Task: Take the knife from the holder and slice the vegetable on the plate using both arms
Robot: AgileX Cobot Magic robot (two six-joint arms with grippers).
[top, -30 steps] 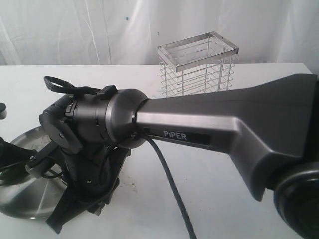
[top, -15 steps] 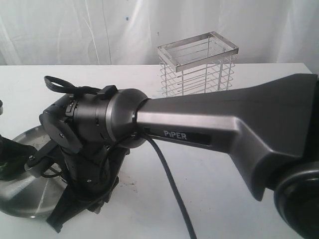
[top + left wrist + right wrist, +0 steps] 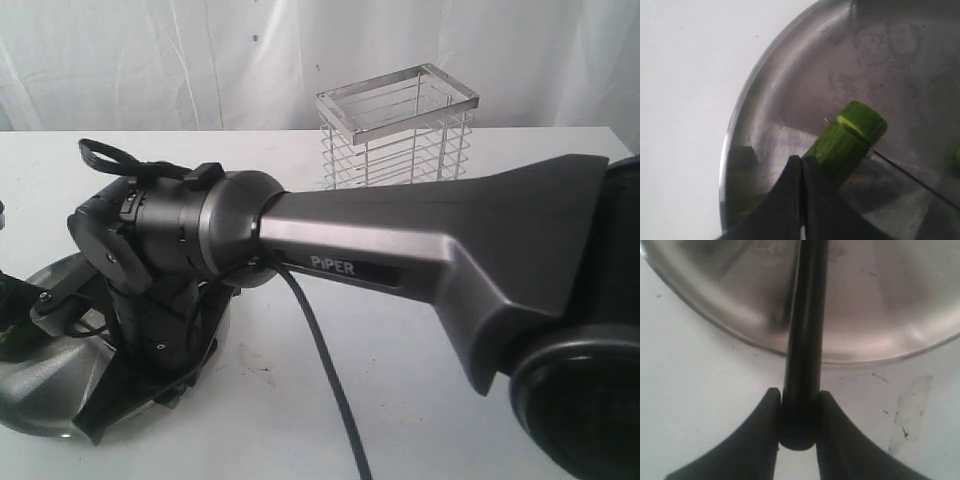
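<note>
Left wrist view: your left gripper (image 3: 802, 162), closed, seemingly pins dark-green cucumber-like vegetable (image 3: 842, 145) near rim of round steel plate (image 3: 790, 90); expect slick, soft. Right gripper (image 3: 799, 395) clamps black-handled paring knife (image 3: 807, 315) by handle.

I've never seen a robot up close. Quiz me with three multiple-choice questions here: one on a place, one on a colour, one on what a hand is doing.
1. Where does the cucumber lie? A) in a bowl B) on the steel plate C) on a wooden board
2. What colour is the knife handle? A) red B) white C) black
3. What is the right hand doing? A) gripping the knife handle B) hanging open, empty C) holding a cup
Answers: 1 B, it rests on the shiny metal dish; 2 C, the handle shows black; 3 A, the hand is clamped on the handle.
</note>
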